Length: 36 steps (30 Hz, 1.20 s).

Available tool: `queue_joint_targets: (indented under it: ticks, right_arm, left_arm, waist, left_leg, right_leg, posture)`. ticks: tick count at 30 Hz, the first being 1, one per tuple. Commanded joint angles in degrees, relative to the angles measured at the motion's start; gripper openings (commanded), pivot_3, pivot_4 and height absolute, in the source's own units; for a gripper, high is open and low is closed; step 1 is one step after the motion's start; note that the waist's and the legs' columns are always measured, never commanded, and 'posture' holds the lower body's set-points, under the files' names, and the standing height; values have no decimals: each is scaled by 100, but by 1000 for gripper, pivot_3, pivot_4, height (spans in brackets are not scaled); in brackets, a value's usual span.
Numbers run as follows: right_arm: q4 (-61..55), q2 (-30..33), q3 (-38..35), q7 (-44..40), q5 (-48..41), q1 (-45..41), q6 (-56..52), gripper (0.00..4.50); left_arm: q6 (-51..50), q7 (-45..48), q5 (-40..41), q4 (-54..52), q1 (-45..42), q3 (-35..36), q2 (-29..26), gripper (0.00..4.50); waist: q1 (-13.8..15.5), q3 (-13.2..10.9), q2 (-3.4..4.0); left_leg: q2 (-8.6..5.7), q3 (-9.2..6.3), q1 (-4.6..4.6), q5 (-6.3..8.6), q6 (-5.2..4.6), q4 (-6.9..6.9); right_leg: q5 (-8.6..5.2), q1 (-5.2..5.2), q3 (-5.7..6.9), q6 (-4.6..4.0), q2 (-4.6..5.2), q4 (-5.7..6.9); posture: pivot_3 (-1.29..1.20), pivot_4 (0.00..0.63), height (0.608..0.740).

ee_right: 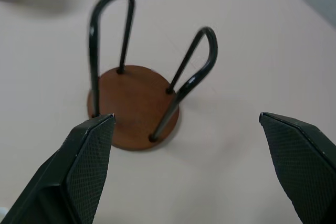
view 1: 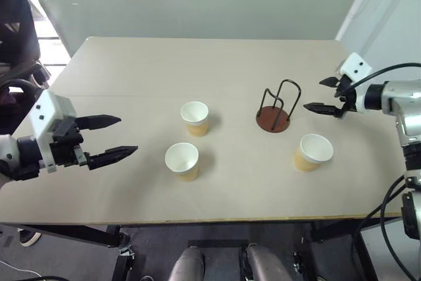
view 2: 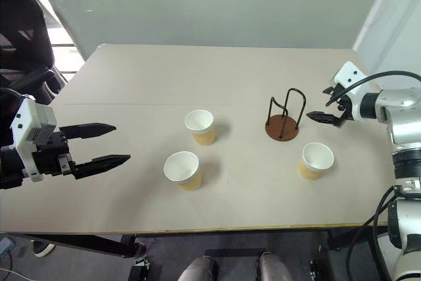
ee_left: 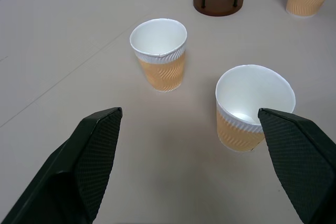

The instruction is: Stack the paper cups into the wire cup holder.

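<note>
Both my tools wide open, empty. Left tool (view 1: 112, 138) must approach nearest paper cup (view 1: 182, 160) centre frame, grip wall gently, avoid crushing; wire cup holder (view 1: 276, 110) empty.

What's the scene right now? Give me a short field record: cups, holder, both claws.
cups: three paper cups, all upright on the table, none stacked
cup positions: one mid-table, one nearer the robot, one on the right
wire cup holder: empty, upright, between the mid-table and right cups
left claw: open, holding nothing, facing the two left cups
right claw: open, holding nothing, just right of the holder
</note>
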<state>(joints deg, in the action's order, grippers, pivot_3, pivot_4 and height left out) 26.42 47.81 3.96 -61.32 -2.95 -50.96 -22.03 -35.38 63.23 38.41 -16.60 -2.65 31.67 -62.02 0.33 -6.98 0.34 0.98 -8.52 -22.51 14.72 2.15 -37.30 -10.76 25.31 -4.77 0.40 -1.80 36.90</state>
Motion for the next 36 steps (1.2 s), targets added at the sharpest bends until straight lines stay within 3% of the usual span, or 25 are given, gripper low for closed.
queue_joint_targets:
  ticks: [1,10,32,36]
  right_arm:
    - [104,-25,-16,289,153,-248,-171,4500]
    - [201,-451,-169,666,10,-289,-600,4500]
    - [345,-1187,-442,1673,-198,-90,-825,4500]
    - [485,-1303,-465,1821,-198,-159,-722,3566]
  left_arm:
    - [61,-50,142,-149,-125,339,22,4443]
    - [236,-497,309,-165,-701,390,337,4443]
    - [198,-409,232,-256,-230,525,167,4443]
    - [181,-428,235,-294,-184,545,160,4500]
  waist:
    - [7,0,0]
    - [12,0,0]
    - [11,0,0]
    - [10,0,0]
  left_leg:
    - [0,0,-1,0,0,1]
    - [2,1,-2,1,1,4]
    - [3,1,-3,1,2,13]
    - [3,1,-3,2,3,13]
  right_leg:
    - [0,0,0,1,0,-2]
    - [3,4,2,4,0,-2]
    - [3,8,2,4,0,-5]
    - [3,10,2,4,0,-5]
  posture:
    - [0,150,740]
    - [0,150,740]
    - [0,150,740]
    - [0,150,740]
